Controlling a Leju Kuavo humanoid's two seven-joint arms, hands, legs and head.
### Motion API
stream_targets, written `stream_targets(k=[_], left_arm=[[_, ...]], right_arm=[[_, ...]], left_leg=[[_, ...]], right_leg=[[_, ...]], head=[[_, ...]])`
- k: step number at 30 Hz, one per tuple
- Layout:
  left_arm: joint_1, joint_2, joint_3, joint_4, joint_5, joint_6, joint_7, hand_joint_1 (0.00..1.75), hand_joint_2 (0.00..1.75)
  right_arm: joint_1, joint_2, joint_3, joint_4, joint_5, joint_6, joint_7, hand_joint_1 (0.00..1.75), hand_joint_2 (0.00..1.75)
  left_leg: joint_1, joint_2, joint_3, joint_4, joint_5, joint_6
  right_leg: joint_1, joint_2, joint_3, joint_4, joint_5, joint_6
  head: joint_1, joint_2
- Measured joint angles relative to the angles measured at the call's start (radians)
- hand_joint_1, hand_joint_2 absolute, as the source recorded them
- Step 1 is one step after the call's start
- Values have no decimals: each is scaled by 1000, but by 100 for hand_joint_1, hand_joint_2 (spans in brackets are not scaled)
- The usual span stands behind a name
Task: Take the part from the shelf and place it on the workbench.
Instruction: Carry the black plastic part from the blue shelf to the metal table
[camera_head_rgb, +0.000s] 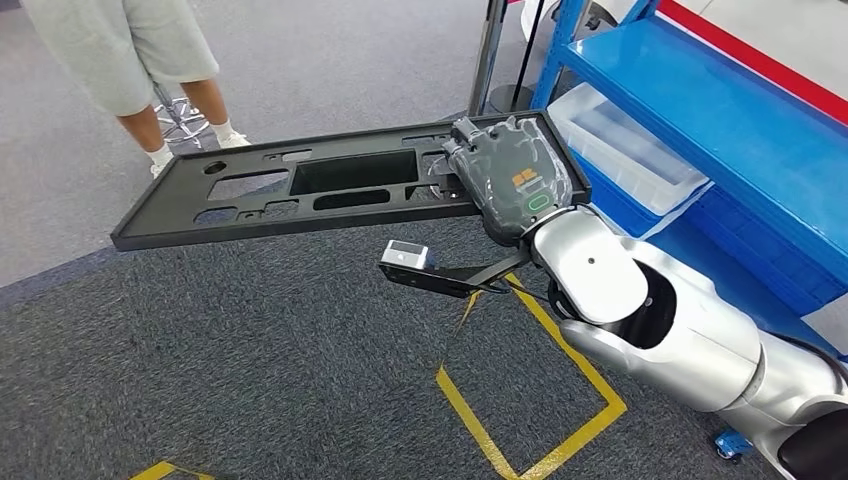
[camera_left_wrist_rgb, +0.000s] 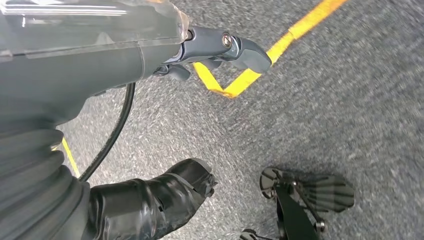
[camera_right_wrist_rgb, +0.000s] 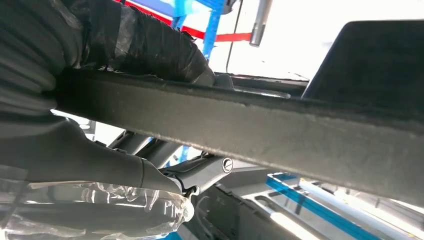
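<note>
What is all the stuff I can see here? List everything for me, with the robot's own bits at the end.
Part: one, black flat panel with cut-outs, held out level above the floor.
Shelf: one, blue, on the robot's right.
Bins: several, clear and blue plastic, on a lower level of the shelf.
Carpet: grey, covering the floor.
Floor tape: yellow lines on the carpet.
Person: one, in grey shorts and white socks, standing beyond the part.
Right hand: grips the part's near end.
Left hand: grey, hanging above the carpet, holding nothing.
</note>
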Motion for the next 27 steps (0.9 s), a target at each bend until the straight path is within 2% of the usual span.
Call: stream_targets(k=[1, 2, 4, 5, 6, 8, 9, 11, 12, 13, 14, 15, 16, 18, 19, 20, 21, 23, 24, 25, 27], left_arm=[[0, 0, 0, 0, 0, 0, -1, 0, 175], [0, 0, 0, 0, 0, 0, -2, 0, 175], [0, -4, 0, 0, -1, -2, -4, 0, 175], [0, -5, 0, 0, -2, -3, -5, 0, 175], [0, -7, 0, 0, -2, -4, -5, 0, 175], [1, -4, 0, 0, -4, -4, -7, 0, 175], [2, -3, 0, 0, -6, -4, -8, 0, 175], [3, -2, 0, 0, -7, -4, -11, 0, 175], [2, -2, 0, 0, -8, -4, -12, 0, 175], [1, -2, 0, 0, -8, -5, -12, 0, 175], [0, -2, 0, 0, -8, -5, -13, 0, 175], [0, 0, 0, 0, -9, -5, -13, 0, 175], [0, 1, 0, 0, -9, -5, -12, 0, 175], [1, 5, 0, 0, -11, -5, -11, 0, 175], [1, 6, 0, 0, -12, -5, -10, 0, 175], [0, 8, -1, 0, -14, -4, -10, 0, 175], [0, 8, -1, 0, -16, -4, -9, 0, 175], [0, 8, -1, 0, -18, -4, -11, 0, 175], [1, 8, -1, 0, -16, -3, -16, 0, 175], [2, 7, -1, 0, -13, -1, -21, 0, 175], [0, 3, -2, 0, -6, 6, -31, 0, 175]], right_arm=[[1, 0, 0, 0, 0, 0, 0, 175, 175], [2, -1, 0, 0, 0, 0, 0, 175, 175], [1, -4, -1, 0, 2, -1, 2, 175, 175], [1, -5, -1, 0, 3, -1, 2, 175, 175], [1, -6, -2, -1, 4, -1, 3, 175, 175], [2, -6, -2, -2, 7, 0, 3, 175, 175], [3, -6, -2, -3, 8, 1, 3, 175, 175], [2, -6, -2, -5, 10, 5, 4, 175, 175], [3, -7, -2, -6, 11, 8, 5, 175, 175], [4, -7, -2, -6, 11, 11, 6, 175, 175], [6, -7, -2, -6, 11, 15, 6, 175, 175], [9, -7, -2, -6, 11, 17, 6, 175, 175], [11, -7, -2, -7, 10, 19, 6, 175, 175], [14, -8, -2, -8, 9, 21, 6, 175, 175], [14, -8, -2, -9, 8, 21, 7, 175, 175], [15, -9, -2, -10, 8, 21, 8, 175, 175], [15, -10, -2, -11, 7, 21, 9, 175, 175], [17, -13, -2, -15, 4, 22, 7, 175, 175], [18, -14, -2, -17, 1, 22, 3, 175, 175], [19, -14, -2, -19, -3, 22, -2, 175, 175], [21, -15, -2, -19, -9, 21, -15, 175, 175]], left_leg=[[-4, -13, 0, 0, 1, 1], [-8, -26, 1, 0, 2, 2], [-9, -47, 0, -2, 5, 1], [-4, -57, -3, -4, 9, -1], [1, -66, -7, -6, 13, -6], [6, -86, -10, -16, 21, -16], [2, -77, -11, -16, 20, -21], [-5, -23, -34, 32, -14, -30], [-5, 10, -59, 87, -45, -37], [-1, 30, -88, 151, -76, -44], [3, 40, -112, 205, -96, -52], [7, 45, -122, 233, -101, -59], [10, 49, -112, 221, -88, -64], [13, 73, -45, 105, -40, -72], [11, 87, -13, 49, -23, -69], [8, 95, 8, 12, -15, -61], [5, 97, 14, -1, -17, -50], [2, 76, 10, 4, -15, -29], [4, 67, 9, 2, -13, -22], [5, 58, 9, -1, -11, -16], [9, 42, 8, -5, -6, -5]], right_leg=[[4, 3, 6, -22, 26, -8], [9, 13, 29, -80, 66, -19], [18, 59, 86, -213, 131, -48], [21, 79, 104, -256, 147, -58], [24, 90, 112, -277, 150, -65], [24, 70, 124, -303, 157, -67], [20, 56, 135, -320, 163, -66], [10, 25, 153, -349, 174, -64], [10, 11, 155, -353, 175, -62], [9, -4, 155, -351, 175, -62], [8, -18, 154, -348, 172, -59], [5, -33, 152, -343, 169, -56], [2, -46, 150, -336, 165, -51], [-4, -69, 145, -317, 152, -37], [-3, -80, 142, -306, 144, -29], [-2, -89, 140, -298, 138, -21], [1, -97, 139, -292, 134, -15], [4, -112, 141, -291, 131, -5], [2, -106, 142, -287, 124, 0], [-1, -88, 137, -272, 109, 3], [-6, -33, 97, -182, 50, 7]], head=[[0, 0], [0, 0], [-3, 0], [-3, 0], [-3, 0], [1, 0], [2, 0], [0, 0], [-1, 0], [-2, 0], [-2, 0], [-2, 0], [-2, 0], [-2, 0], [-2, 0], [-1, 0], [0, 0], [1, 0], [2, 0], [2, 0], [5, 0]])
